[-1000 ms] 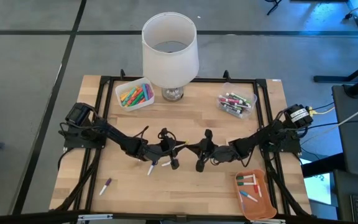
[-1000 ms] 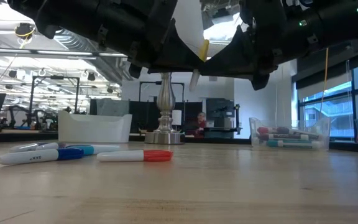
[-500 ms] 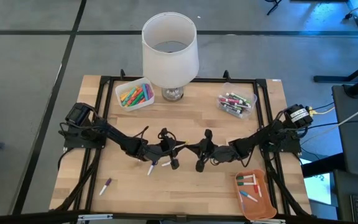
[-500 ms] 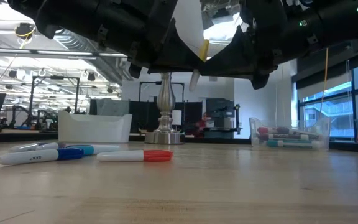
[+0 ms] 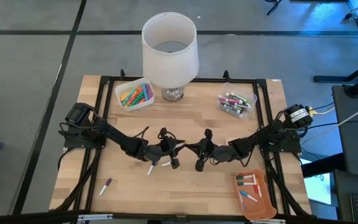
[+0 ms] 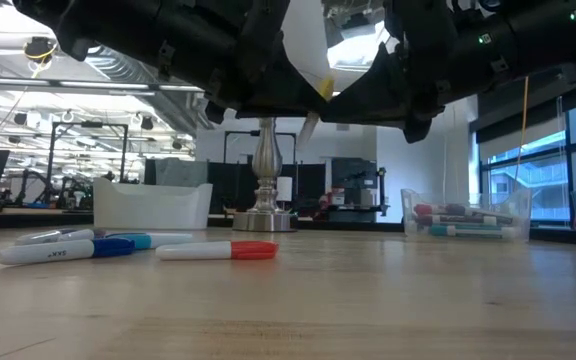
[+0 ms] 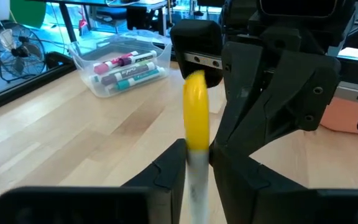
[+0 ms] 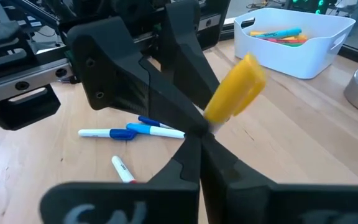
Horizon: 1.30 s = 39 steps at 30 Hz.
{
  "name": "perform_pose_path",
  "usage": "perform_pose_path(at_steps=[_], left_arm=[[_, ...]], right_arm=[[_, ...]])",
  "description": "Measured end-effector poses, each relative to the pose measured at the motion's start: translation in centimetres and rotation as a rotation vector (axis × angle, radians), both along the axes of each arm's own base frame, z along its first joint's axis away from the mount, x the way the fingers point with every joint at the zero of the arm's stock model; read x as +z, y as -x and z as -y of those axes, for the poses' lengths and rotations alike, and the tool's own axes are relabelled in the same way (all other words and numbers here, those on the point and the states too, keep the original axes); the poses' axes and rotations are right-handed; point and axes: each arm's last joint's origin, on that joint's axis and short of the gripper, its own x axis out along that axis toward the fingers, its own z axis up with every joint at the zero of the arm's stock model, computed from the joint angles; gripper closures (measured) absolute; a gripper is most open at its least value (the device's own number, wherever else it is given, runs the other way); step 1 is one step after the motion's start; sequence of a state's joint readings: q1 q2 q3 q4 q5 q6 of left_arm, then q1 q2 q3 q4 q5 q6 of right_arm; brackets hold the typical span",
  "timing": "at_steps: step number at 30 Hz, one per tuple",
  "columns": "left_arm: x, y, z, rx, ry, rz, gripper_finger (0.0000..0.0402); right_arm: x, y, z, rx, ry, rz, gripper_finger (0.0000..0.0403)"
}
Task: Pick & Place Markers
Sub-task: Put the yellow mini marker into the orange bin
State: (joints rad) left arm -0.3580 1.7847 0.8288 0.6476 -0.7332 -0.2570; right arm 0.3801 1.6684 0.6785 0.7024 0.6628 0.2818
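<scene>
Both grippers meet mid-table, above the wood. Yellow marker (image 7: 196, 112) sits betw. left gripper (image 7: 194, 165) fingers and the right gripper (image 8: 197, 140), which is shut next to it. Can't tell if left is gripping or letting go.

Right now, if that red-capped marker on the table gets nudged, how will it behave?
Likely rolls: the red-capped marker is a round barrel lying flat on the smooth wooden table, with nothing beside it to stop it. Probably light and stiff, being a short capped pen, so a side nudge should send it skidding or rolling rather than bending.
</scene>
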Motion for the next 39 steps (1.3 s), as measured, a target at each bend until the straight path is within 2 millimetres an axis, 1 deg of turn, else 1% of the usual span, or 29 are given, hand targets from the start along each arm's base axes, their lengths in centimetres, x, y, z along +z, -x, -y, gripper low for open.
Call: perform_pose_path(at_steps=[7, 15, 31, 34, 36, 39], left_arm=[[0.0, 0.0, -0.2, 0.004, -0.017, -0.009, 0.03], [-0.3, 0.0, -0.5, 0.031, -0.027, -0.039, 0.0284], [-0.5, 0.0, -0.5, 0.023, -0.032, -0.059, 0.0276], [-0.7, 0.1, -0.5, 0.018, -0.037, -0.075, 0.0276], [-0.7, 0.1, -0.6, 0.025, -0.04, -0.077, 0.0276], [-0.7, 0.1, -0.7, 0.043, -0.046, -0.076, 0.0276]], right_arm=[[-0.1, 0.0, 0.0, 0.0, 0.003, -0.012, 0.0403], [-0.2, 0.0, 0.0, 0.0, 0.007, -0.022, 0.0403], [-0.4, 0.1, 0.0, 0.006, 0.016, -0.046, 0.0403], [-0.6, 0.1, 0.1, 0.085, -0.009, -0.089, 0.0403], [-0.8, -0.1, 0.4, 0.137, -0.067, -0.146, 0.0403], [-1.2, -0.2, 0.9, 0.144, -0.129, -0.244, 0.0403]])
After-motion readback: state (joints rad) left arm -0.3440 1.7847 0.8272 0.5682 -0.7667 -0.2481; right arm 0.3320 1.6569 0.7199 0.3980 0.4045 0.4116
